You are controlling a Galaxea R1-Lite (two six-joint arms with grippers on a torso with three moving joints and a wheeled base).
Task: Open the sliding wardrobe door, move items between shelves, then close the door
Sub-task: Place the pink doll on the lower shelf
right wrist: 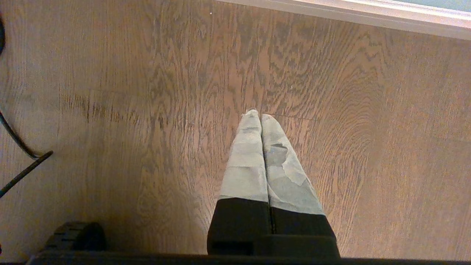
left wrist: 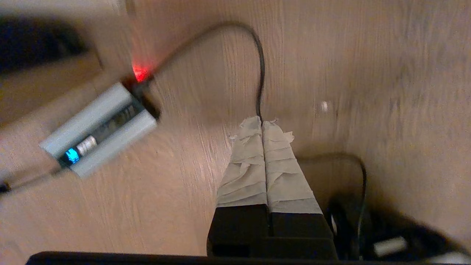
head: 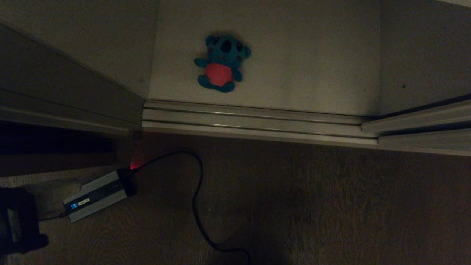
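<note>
One of the items, a teal-blue plush toy [head: 222,63] with a red belly, lies face up on the white bottom shelf [head: 312,66] inside the wardrobe. The opening in front of it is uncovered. A grey sliding wardrobe door [head: 62,82] stands to the left of the opening, and another panel's pale frame [head: 419,123] shows on the right. Only my left gripper appears in the head view. My left gripper [left wrist: 262,120] hangs shut and empty over the wooden floor, close to a black cable. Held shut with nothing in it, my right gripper [right wrist: 259,116] is over bare floor.
A pale metal door track [head: 254,117] runs along the shelf's front edge. On the floor at the left lies a silver power box [head: 96,196] with a red light, and its black cable [head: 197,206] loops toward me. My left gripper [head: 16,221] sits at the lower left.
</note>
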